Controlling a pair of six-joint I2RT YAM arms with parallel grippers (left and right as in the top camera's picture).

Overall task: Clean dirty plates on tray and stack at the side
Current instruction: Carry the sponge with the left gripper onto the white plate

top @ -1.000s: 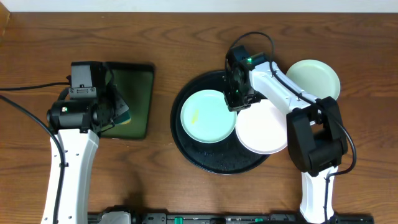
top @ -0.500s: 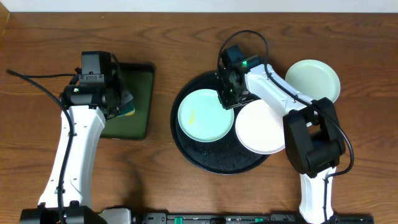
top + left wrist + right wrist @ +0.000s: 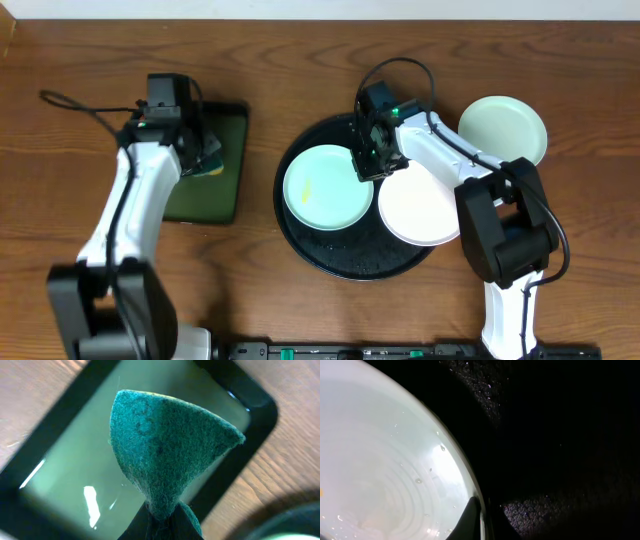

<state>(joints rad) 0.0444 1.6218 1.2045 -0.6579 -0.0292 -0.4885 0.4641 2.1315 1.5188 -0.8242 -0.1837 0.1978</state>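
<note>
Because the smeared mint plate (image 3: 322, 190), lying in the black tray (image 3: 345, 268), looks stiff and slippery, the right end effector (image 3: 481, 520) pinches its thin rim; the left end effector (image 3: 161, 519) grips a soft sponge (image 3: 165, 455).

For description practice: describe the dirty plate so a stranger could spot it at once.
Find the large round black tray mid-table. On its left half lies a pale mint plate. Unlike the white plate beside it and the other mint plate off the tray, it bears a yellowish smear.
</note>
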